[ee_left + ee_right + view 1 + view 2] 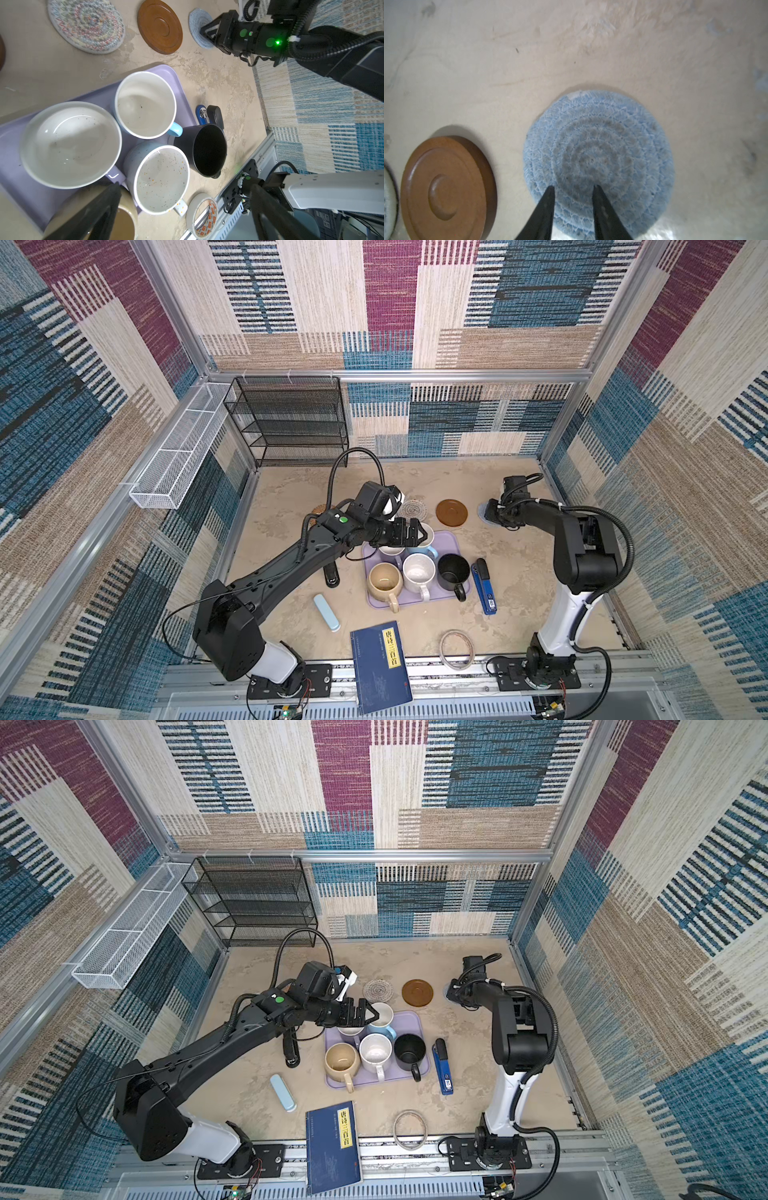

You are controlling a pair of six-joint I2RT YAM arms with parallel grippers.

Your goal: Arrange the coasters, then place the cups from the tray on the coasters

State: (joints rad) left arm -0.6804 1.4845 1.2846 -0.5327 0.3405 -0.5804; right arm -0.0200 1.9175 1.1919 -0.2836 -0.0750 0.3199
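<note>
Right wrist view: finds the round grey-blue woven coaster [602, 145] flat on the mottled beige table [508, 52], tapered black fingers [544, 207] of the right gripper [573, 187] slightly parted over its near edge, pinching nothing, beside a smooth, ringed wood coaster [444, 187]. Both top views: finds the left gripper [419, 535] spread wide above glossy ceramic cups [417, 572] crowded upright on the lilac plastic tray [449, 543].

Cups [418, 572] tight together on the tray [451, 541], stapler [484, 587] close alongside; bare tabletop [457, 481] beyond the coasters [451, 512]
</note>
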